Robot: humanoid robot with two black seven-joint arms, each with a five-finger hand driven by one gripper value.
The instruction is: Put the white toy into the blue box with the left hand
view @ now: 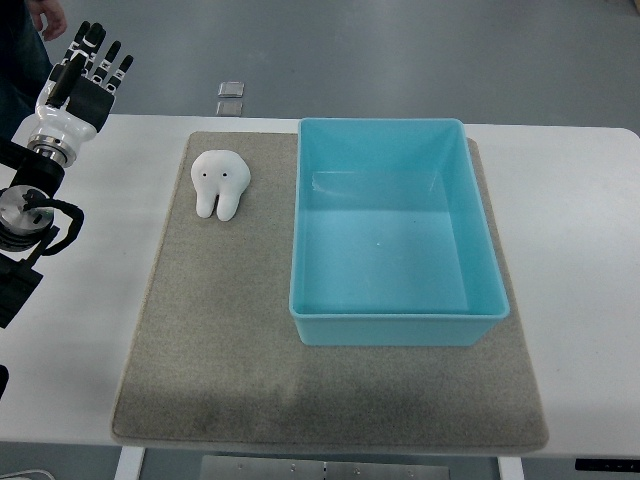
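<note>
A white tooth-shaped toy (219,183) lies on the grey mat (220,340), near its far left corner. To its right stands the blue box (396,317), open on top with nothing inside. My left hand (92,62) is raised at the table's far left corner, well left of the toy and beyond it. Its black fingers are spread and hold nothing. The left arm comes in along the left edge. No right arm shows.
The mat lies on a white table (580,250). Two small square pieces (231,98) lie on the floor beyond the table's far edge. A person's hand (50,18) shows at the top left corner.
</note>
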